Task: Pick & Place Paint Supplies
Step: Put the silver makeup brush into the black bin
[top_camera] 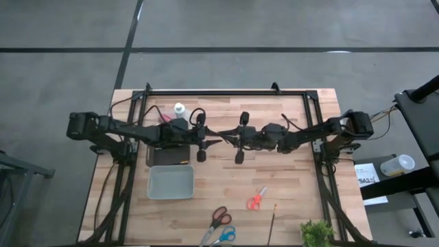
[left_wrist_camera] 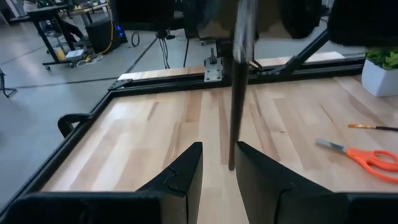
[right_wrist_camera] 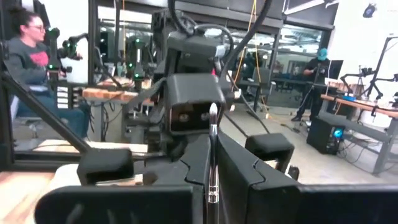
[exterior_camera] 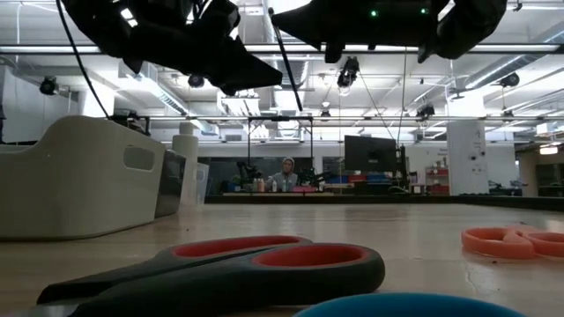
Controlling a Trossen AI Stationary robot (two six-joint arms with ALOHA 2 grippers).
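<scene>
Right gripper (right_wrist_camera: 211,177), clamped on a brush (right_wrist_camera: 212,146), faces the left gripper (left_wrist_camera: 217,165), fingers apart around the brush. Beside the tray (top_camera: 171,182): scissors (top_camera: 256,199); white bottle (top_camera: 179,109) partly hidden, probably paint.

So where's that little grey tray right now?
From above, the grey tray sits on the table's left half, just in front of the left arm's claw, with the black-and-red scissors nearer the front edge to its right.

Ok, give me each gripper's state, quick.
Left gripper: open above mid-table, holding nothing; a brush hangs between its fingers.
Right gripper: shut on that brush, facing the left one.
</scene>
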